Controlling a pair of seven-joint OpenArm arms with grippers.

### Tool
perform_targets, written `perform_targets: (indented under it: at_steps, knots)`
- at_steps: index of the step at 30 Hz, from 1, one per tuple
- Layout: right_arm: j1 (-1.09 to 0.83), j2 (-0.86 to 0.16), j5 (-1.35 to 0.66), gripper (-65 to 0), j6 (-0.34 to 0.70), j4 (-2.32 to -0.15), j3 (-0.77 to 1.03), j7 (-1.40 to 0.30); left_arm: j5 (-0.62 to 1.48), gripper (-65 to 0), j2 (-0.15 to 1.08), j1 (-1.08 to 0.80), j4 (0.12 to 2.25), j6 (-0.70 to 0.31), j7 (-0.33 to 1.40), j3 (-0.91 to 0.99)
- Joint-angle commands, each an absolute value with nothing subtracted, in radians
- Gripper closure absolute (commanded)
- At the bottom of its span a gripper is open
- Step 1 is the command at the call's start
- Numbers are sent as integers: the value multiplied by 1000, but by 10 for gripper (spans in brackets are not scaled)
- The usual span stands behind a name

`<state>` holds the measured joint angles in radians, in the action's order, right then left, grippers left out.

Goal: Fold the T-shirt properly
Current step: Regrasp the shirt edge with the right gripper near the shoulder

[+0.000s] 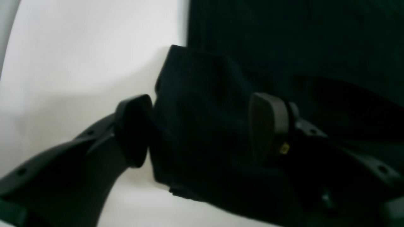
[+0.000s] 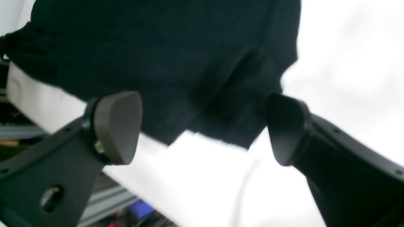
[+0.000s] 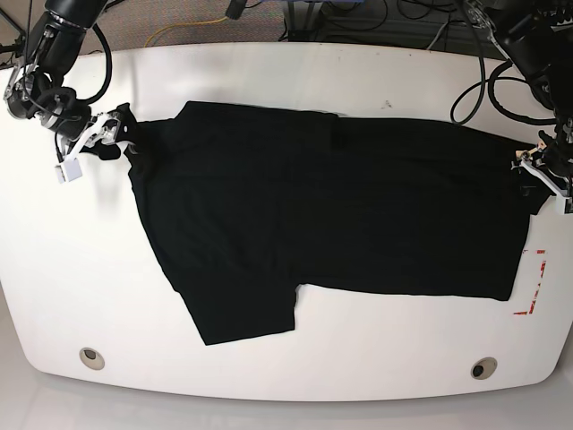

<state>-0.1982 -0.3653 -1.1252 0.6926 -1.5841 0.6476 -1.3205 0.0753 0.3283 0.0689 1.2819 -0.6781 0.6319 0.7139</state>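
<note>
Left gripper (image 1: 202, 129) (jaws apart) is above a T-shirt (image 3: 340, 206) corner.

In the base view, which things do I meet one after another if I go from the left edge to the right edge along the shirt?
Right claw → T-shirt → left claw → red marks near the table's right edge.
</note>
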Motion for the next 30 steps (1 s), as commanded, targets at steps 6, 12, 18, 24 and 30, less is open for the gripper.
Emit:
perform_targets:
  at_steps: [6,12,18,24,30]
  knots:
    - [-325,-331,-1199,-590,698,-1620,642,-1310,93,-401,351,85,1320,-680,610,713]
    - [-348,-288,-1187,-590,698,-1616,593,-1285,93,-396,329,81,1326,-680,611,711]
    - [-315,-228,-1023,-590,698,-1620,547,-1265,94,-396,320,79,1342,-682,611,704]
    - [-306,-191,-990,-577,698,-1620,499,-1265,90,-396,275,77,1357,-682,611,704]
    - [-294,-150,-989,-393,698,-1623,455,-1264,87,-396,271,77,1356,-682,611,704]
